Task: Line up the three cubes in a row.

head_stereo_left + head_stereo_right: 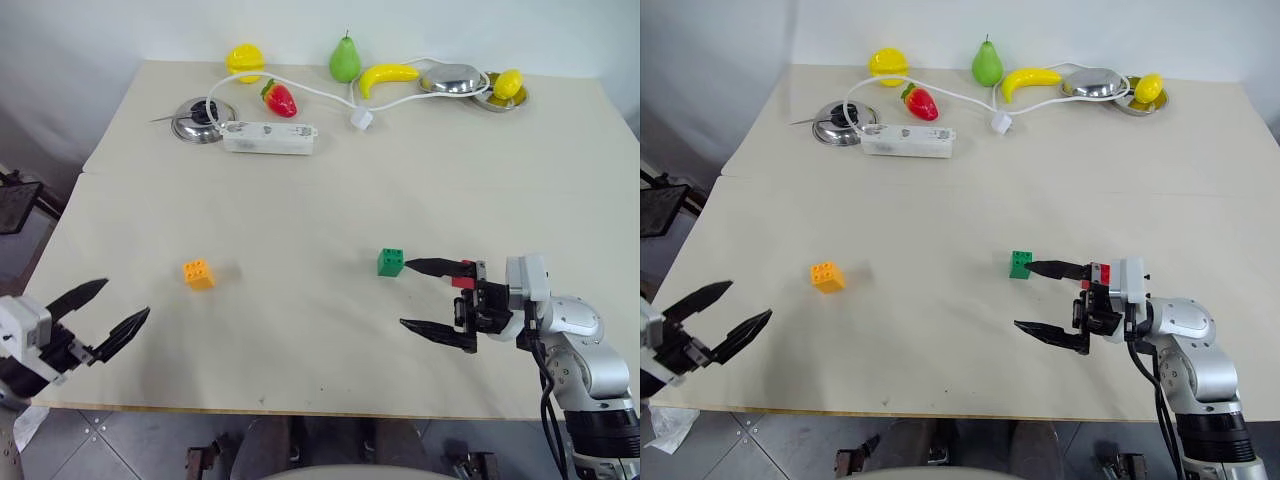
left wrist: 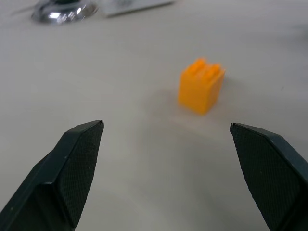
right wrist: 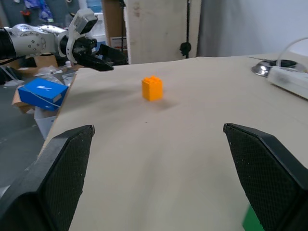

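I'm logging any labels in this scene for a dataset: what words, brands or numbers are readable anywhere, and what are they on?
No text reads anywhere.
Blue box beside the table: a white mark on top, too blurred to read.
White power strip: no legible print.
Orange cube and green cube: plain faces.

The orange cube (image 1: pixel 198 273) sits upright on the table (image 1: pixel 300 200), studs up, well apart from the green cube (image 1: pixel 391 262). The red cube (image 1: pixel 463 282) shows as a sliver just past the green one.
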Tool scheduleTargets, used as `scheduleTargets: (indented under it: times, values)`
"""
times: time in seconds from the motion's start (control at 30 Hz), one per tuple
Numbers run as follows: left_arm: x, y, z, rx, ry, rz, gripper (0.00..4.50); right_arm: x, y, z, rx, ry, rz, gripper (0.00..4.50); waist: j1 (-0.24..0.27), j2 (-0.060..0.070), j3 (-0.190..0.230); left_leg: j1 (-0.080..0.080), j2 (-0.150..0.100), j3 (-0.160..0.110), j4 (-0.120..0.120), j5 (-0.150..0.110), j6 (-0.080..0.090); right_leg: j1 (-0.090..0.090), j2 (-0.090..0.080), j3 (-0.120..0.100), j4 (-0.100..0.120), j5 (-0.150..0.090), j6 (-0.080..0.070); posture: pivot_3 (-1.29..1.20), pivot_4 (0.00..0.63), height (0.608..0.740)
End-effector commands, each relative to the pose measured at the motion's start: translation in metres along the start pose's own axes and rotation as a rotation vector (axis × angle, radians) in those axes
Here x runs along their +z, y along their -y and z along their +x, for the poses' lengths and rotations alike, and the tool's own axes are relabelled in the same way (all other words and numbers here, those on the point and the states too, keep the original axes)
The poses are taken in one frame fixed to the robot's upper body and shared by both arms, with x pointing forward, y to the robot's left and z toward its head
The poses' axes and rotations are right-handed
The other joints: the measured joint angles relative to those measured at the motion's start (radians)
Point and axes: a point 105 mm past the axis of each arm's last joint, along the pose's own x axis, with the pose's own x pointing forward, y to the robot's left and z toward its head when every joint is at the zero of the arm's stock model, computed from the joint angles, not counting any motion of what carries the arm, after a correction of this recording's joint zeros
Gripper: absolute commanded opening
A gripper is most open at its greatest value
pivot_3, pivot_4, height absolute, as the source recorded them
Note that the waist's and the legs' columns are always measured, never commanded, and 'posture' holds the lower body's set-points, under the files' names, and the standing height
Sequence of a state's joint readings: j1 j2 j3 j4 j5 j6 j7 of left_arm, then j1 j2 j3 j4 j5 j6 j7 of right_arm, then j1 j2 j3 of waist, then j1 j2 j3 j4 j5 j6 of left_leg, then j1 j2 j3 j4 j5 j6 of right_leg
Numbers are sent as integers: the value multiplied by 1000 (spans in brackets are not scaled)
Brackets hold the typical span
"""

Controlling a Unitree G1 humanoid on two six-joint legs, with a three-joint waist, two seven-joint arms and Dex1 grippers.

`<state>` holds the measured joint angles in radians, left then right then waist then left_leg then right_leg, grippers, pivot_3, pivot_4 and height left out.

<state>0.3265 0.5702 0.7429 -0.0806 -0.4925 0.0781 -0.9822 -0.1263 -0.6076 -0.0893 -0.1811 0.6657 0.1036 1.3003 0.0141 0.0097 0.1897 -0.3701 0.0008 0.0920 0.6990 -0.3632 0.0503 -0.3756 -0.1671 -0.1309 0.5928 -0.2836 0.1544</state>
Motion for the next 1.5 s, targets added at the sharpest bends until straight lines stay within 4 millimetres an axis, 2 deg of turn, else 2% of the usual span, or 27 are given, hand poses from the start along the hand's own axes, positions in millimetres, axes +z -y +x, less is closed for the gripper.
scheduleTargets:
  times: [0.03, 0.1, 0.17, 0.33, 0.43, 0.6, 0.7, 0.83, 0.97, 1.23, 1.33, 1.5]
  values:
    - [-6, -6, -21, 71, -2, -11, 4483, 12, 2, 4, 12, 29, -50, 4500, -1, 0, 0, 0, 0, 0, 0, 0, 0, 0, 0, 0, 0, 0, 0, 0, 150, 740]
    - [-9, -6, -23, 72, -12, -16, 4483, 12, 3, 3, 4, 25, -55, 4500, 0, 0, 0, 0, 1, 0, 0, -1, -1, -1, 0, 0, 0, 0, 0, 0, 150, 740]
    - [-8, 0, -16, 37, -8, -12, 4483, 10, 4, 0, 1, 15, -57, 4500, 3, 0, 0, 0, 1, 0, 0, -1, -1, -1, 0, -1, 0, 0, -1, 0, 150, 740]
    - [3, 10, 22, -84, 24, 32, 4483, 5, 4, -14, -16, -31, -34, 4500, 10, 0, 0, 0, 1, 0, 0, -1, -1, -1, -1, -1, 0, 0, -1, 0, 150, 740]
    - [1, 9, 42, -110, 3, 38, 4483, 1, 3, -22, -20, -64, -23, 4500, 7, 0, 0, 0, 0, 0, 0, -1, -1, -1, -1, -1, 0, 0, -1, 0, 150, 740]
    - [-1, 35, 63, 5, 1, -36, 4483, -1, 5, -27, -46, -66, -39, 4500, -21, 0, 0, 0, 0, 2, -2, -2, 0, -1, 0, 0, 0, 0, -1, 0, 150, 740]
    - [5, 59, 72, 57, 40, -88, 4483, -3, 3, -26, -50, -58, -35, 4500, -20, -1, 0, 0, 0, 2, -3, -2, 0, -1, 0, -1, -1, 0, -1, 0, 150, 740]
    - [2, 69, 83, 209, 14, -134, 4483, -7, 2, -23, -44, -47, -28, 4500, -8, -1, 0, 0, 1, 1, -1, -2, 1, 0, 0, -1, -1, 0, -1, 0, 150, 740]
    - [1, 77, 99, 268, 11, -159, 4483, -8, 4, -20, -33, -40, -25, 4500, -1, -1, -1, 1, 0, 2, 0, -2, 1, 1, 0, 1, 0, 0, 0, 0, 150, 740]
    - [-2, 79, 125, 331, -2, -162, 4483, -13, 5, -16, -32, -30, -8, 4500, 8, -1, -1, 0, 0, 2, 0, -2, 0, 0, 0, 0, -1, 0, 0, 0, 150, 740]
    - [-5, 74, 122, 376, -20, -158, 3874, -15, 3, -18, -41, -31, 2, 4500, 9, -1, -1, 0, 0, 2, 0, -2, 0, 0, 0, 0, -1, 0, 0, 0, 150, 740]
    - [-5, 76, 116, 346, -25, -146, 2343, -15, 3, -21, -64, -36, 2, 4500, 7, 0, -1, 0, 0, 2, 0, -2, 0, 0, 0, 0, -1, 0, 0, 0, 150, 740]
